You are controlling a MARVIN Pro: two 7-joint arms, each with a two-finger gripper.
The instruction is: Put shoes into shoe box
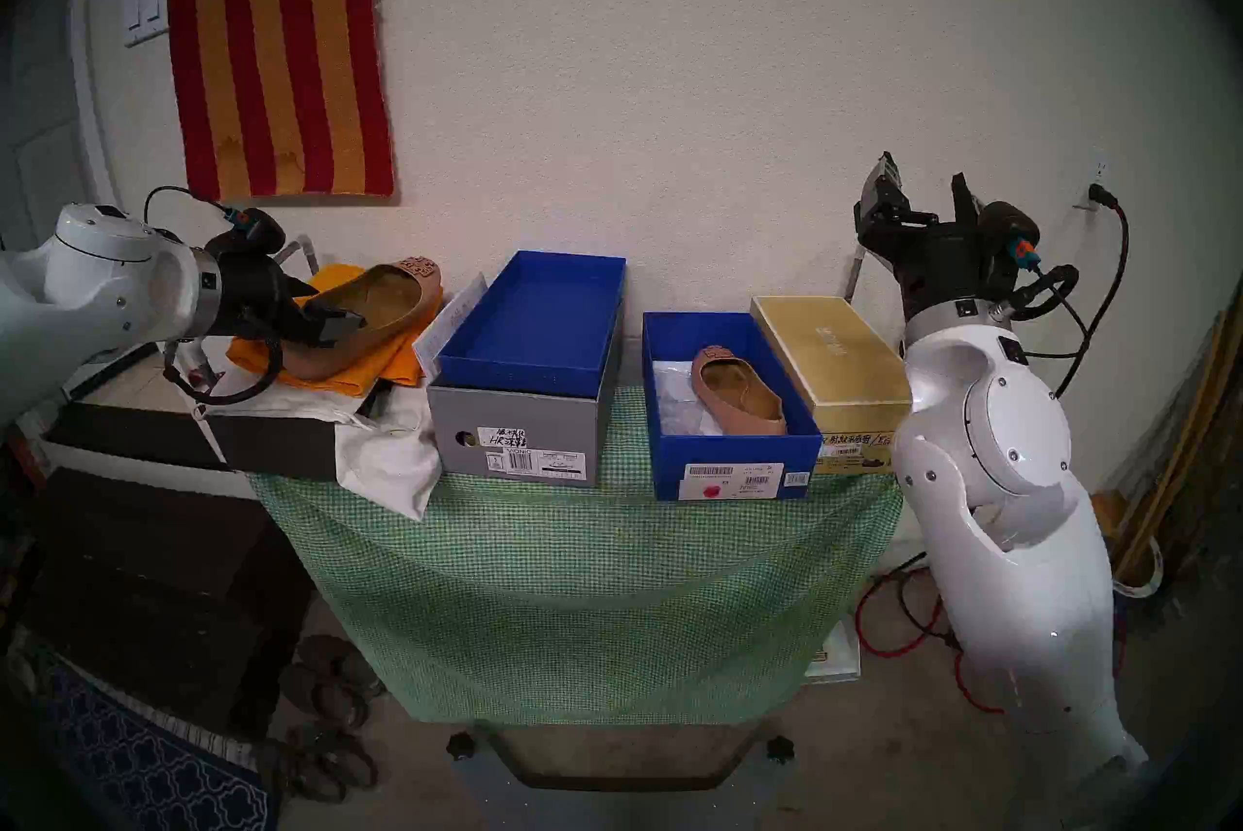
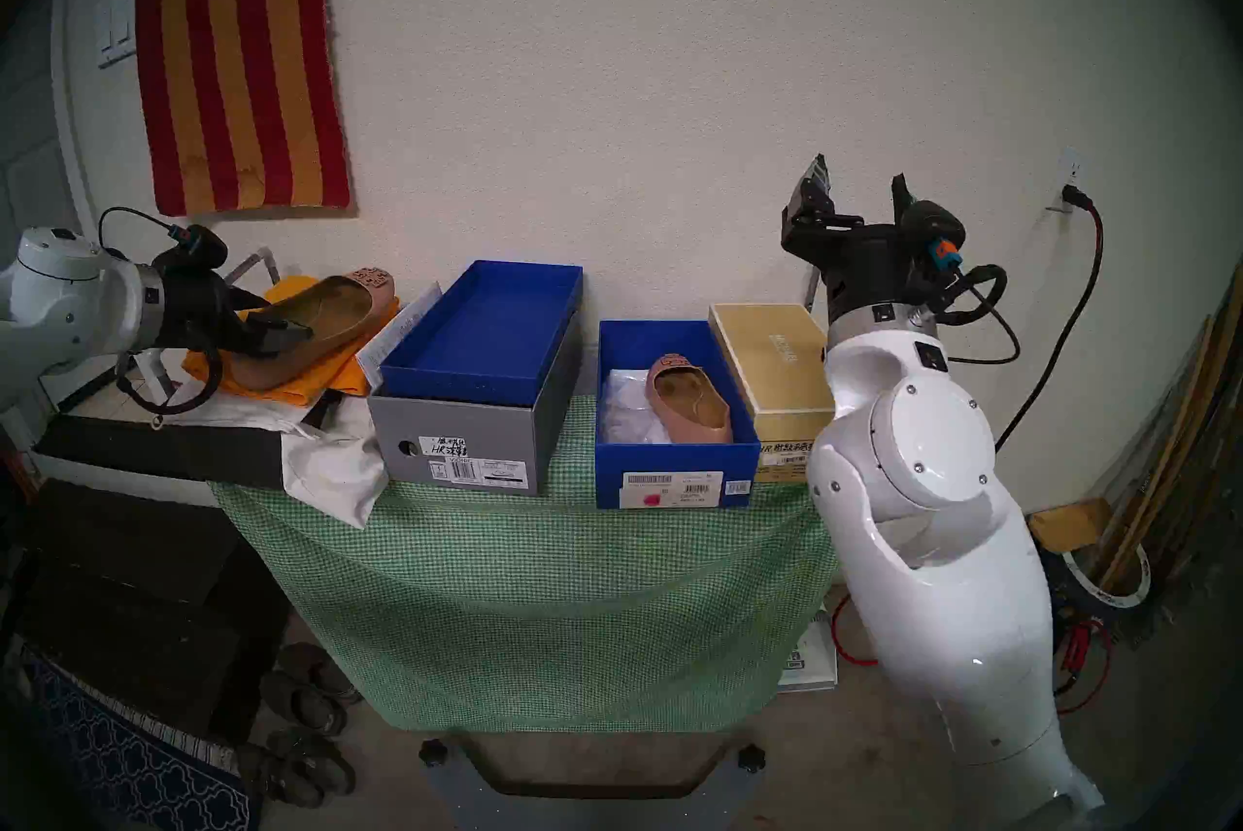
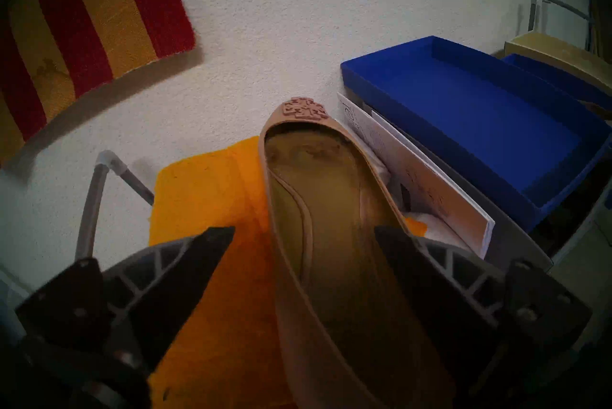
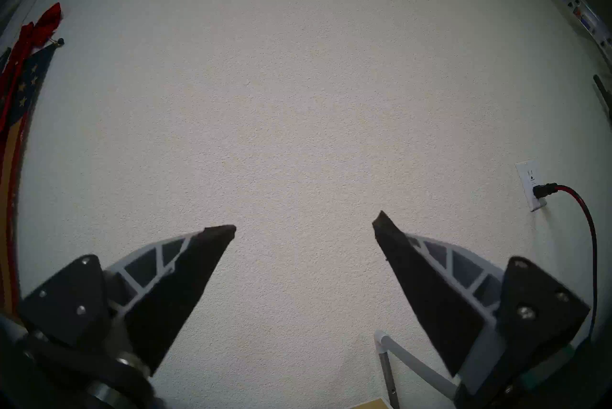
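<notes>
1 tan-pink leather ballet flat (image 1: 738, 396) lies inside the all-blue cardboard shoe box (image 1: 733, 466) on the green checked tablecloth (image 1: 578, 574). The second tan-pink flat (image 3: 318, 199) rests on a folded orange cloth (image 3: 205, 199) at the far left. The left gripper (image 3: 304, 233) has its jaws spread apart around this flat's heel, not clamped. The right gripper (image 4: 304, 226) points up at the wall, jaws apart and empty.
</notes>
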